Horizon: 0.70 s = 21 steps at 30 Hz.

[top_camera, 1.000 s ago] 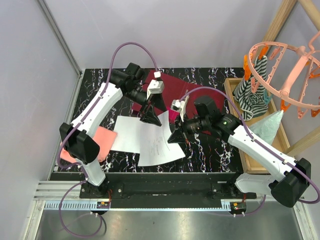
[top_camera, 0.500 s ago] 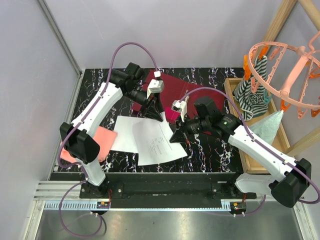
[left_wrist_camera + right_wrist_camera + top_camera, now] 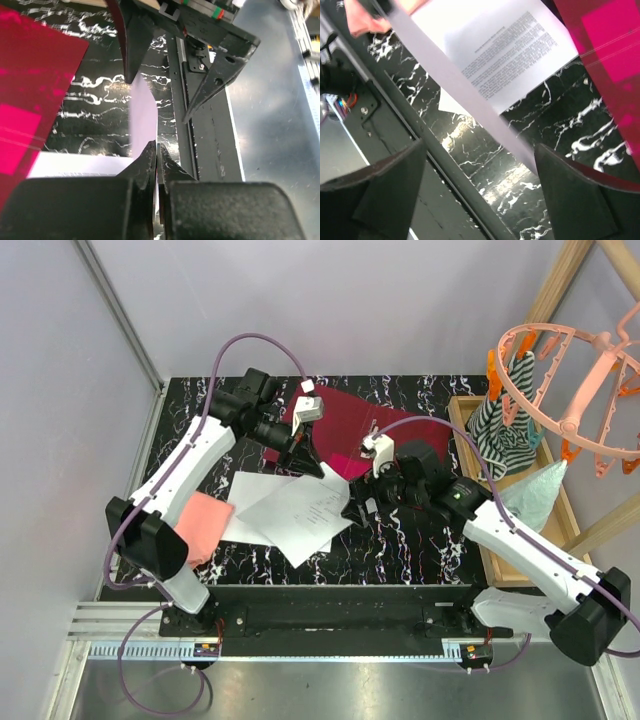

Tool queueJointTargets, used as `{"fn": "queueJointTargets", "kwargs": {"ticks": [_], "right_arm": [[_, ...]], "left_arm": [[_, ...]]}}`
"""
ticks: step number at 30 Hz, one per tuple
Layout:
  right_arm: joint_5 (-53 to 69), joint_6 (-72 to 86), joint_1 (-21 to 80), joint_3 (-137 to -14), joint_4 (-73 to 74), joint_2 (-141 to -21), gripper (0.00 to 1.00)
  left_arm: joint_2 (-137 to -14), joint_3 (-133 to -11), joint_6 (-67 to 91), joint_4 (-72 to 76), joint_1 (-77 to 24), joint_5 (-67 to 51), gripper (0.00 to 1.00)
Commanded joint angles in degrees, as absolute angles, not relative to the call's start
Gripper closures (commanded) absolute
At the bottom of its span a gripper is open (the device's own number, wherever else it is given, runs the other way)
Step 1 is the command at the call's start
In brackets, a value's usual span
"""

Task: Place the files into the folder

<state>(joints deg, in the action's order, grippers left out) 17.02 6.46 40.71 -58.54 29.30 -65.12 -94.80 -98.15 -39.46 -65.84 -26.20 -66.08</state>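
My left gripper (image 3: pixel 304 462) is clamped on the far edge of the top sheet (image 3: pixel 310 518) of the files (image 3: pixel 250 505), just short of the folder (image 3: pixel 345 420) lying flat at the back of the table. My right gripper (image 3: pixel 357 508) hangs spread at the sheet's right edge, gripping nothing. Held at 1 point only, the paper could sag, twist or slip free — or skate over the folder's cover rather than under it.
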Motion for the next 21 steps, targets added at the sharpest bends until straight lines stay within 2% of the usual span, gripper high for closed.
{"fn": "queueJointTargets", "kwargs": {"ticks": [1,8,15,21], "right_arm": [[13.4,12.7,40.3,-51.0,18.9,-60.0,0.0],[12.6,17.9,40.0,-36.0,-6.4,-53.3,0.0],[16.1,16.8,40.0,-28.6,-17.6,-50.7,0.0],[19.8,19.2,40.0,-26.1,-28.0,-53.9,0.1]], "left_arm": [[-89.8,-93.3,-22.5,-51.6,-25.8,-61.3,1.0],[-84.9,-84.0,-13.3,-43.8,-25.3,-60.4,1.0],[-78.7,-79.7,-5.5,-36.2,-23.6,-60.0,1.0],[-75.8,-76.6,-1.2,-31.9,-22.0,-62.8,1.0]]}}
